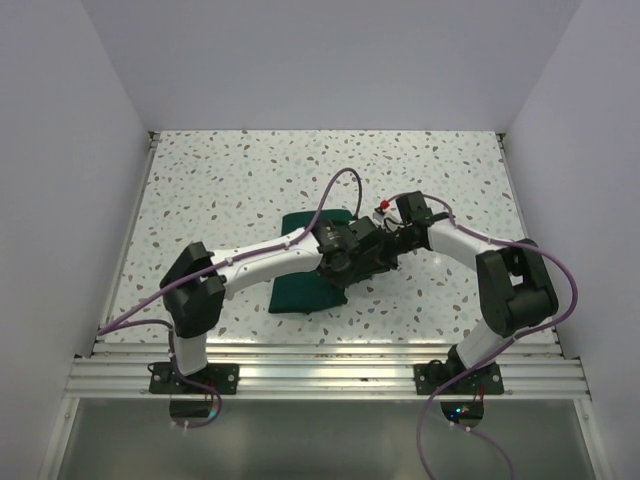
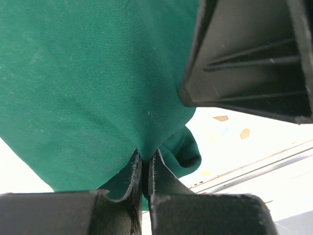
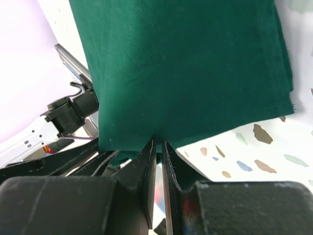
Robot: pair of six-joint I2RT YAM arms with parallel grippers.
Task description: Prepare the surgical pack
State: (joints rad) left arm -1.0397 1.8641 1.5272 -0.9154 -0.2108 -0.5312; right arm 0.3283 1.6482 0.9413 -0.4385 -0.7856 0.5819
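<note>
Pinching the surgical pack, the left gripper presses black fingers together on a fold; the right gripper holds nothing. The pack is a dark green, finely woven, rectangular bundle near the middle of the speckled table.

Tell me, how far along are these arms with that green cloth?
Done, it seems: the surgical pack lies as a compact layered bundle on the table, not a spread sheet. In hand: the left gripper is shut on a pinch of its cloth; the right gripper holds nothing. To do: probably a last fold or tidying, then letting go; I cannot tell how many folds remain.
</note>
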